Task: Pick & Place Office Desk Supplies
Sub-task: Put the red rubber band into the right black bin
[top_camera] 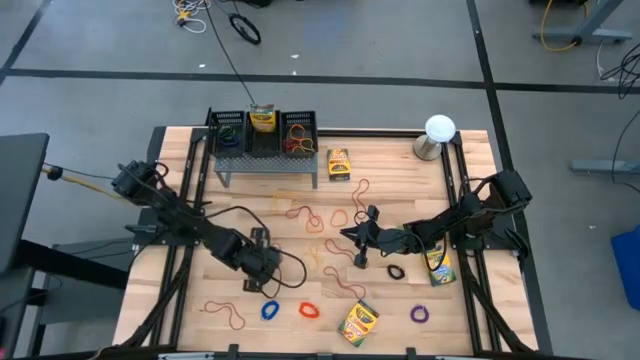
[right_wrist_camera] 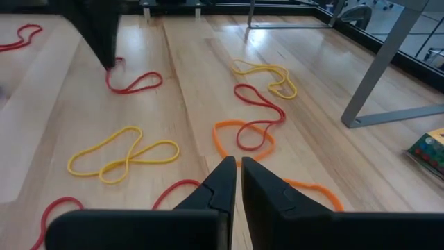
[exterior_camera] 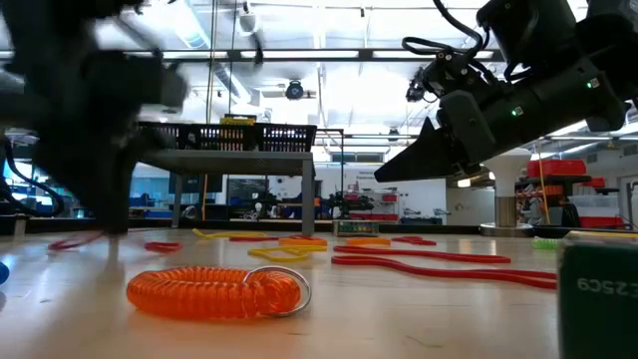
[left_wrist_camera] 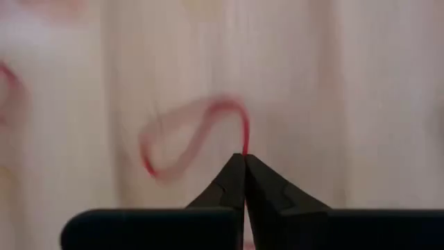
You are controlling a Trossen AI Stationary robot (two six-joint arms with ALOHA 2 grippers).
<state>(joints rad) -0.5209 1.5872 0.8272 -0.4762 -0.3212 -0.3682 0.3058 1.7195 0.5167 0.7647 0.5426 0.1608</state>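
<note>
Left wrist view: a limp, featherlight red rubber band is pinched on its strand by the clenched left tool, while the right tool is clenched empty.

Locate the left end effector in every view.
High view: left end effector, lower left of centre.
Low view: end effector, a blurred dark shape at far left.
Left wrist view: end effector, bottom centre, shut on a red rubber band.
Right wrist view: end effector, top left.
Shared landmark: that red rubber band, in both wrist views.
</note>
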